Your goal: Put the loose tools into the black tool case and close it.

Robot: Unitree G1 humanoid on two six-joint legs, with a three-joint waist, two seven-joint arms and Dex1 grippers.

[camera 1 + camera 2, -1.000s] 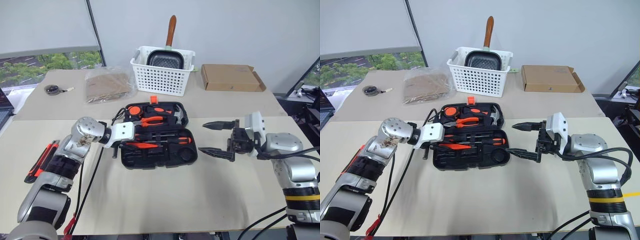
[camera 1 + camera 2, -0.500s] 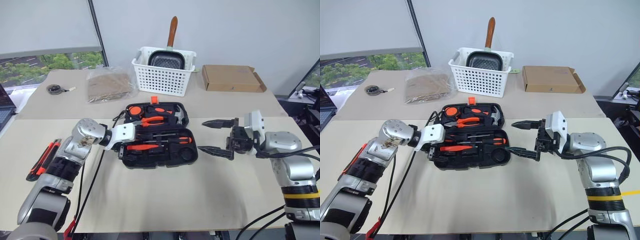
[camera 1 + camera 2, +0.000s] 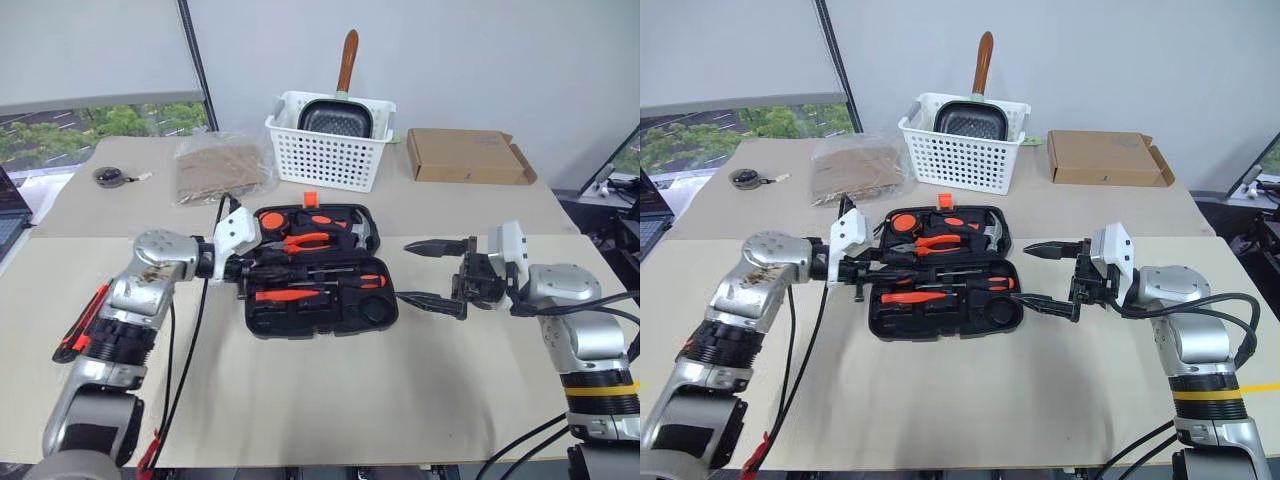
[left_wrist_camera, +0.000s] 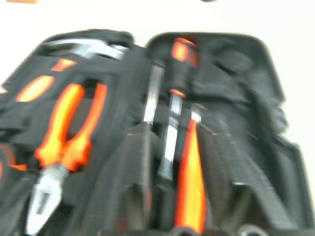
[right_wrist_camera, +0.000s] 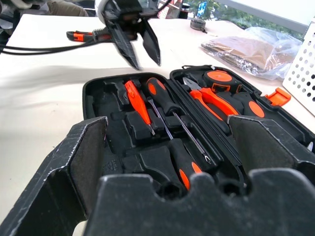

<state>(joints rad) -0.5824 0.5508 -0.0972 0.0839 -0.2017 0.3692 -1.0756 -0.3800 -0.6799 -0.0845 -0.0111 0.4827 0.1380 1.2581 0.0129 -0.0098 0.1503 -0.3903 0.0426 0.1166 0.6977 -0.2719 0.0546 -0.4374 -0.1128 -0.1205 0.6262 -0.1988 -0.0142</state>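
Observation:
The black tool case [image 3: 384,309] lies open in the middle of the table. In its near half lie a thin orange screwdriver [image 5: 135,100] and two black-and-orange screwdrivers [image 5: 162,100]. An orange-and-black utility knife [image 3: 84,322] lies on the table at the far left, beside my left forearm. A small grey tape roll [image 3: 104,178] sits at the back left. My left gripper [image 5: 143,58] hovers over the case's left edge, its fingers a little apart with nothing between them. My right gripper [image 3: 402,271] stands wide open and empty, just off the case's right edge.
Orange-handled pliers [image 3: 306,240] and a hammer [image 3: 357,230] fill the case's far half. Behind it stand a white lattice basket [image 3: 325,158] holding a pan, a cardboard box [image 3: 467,156] and a plastic bag [image 3: 220,168]. Black cables hang from my left arm.
My left hand has lifted and rolled at the case's left edge, and its white wrist block now points up. The right arm has kept still.

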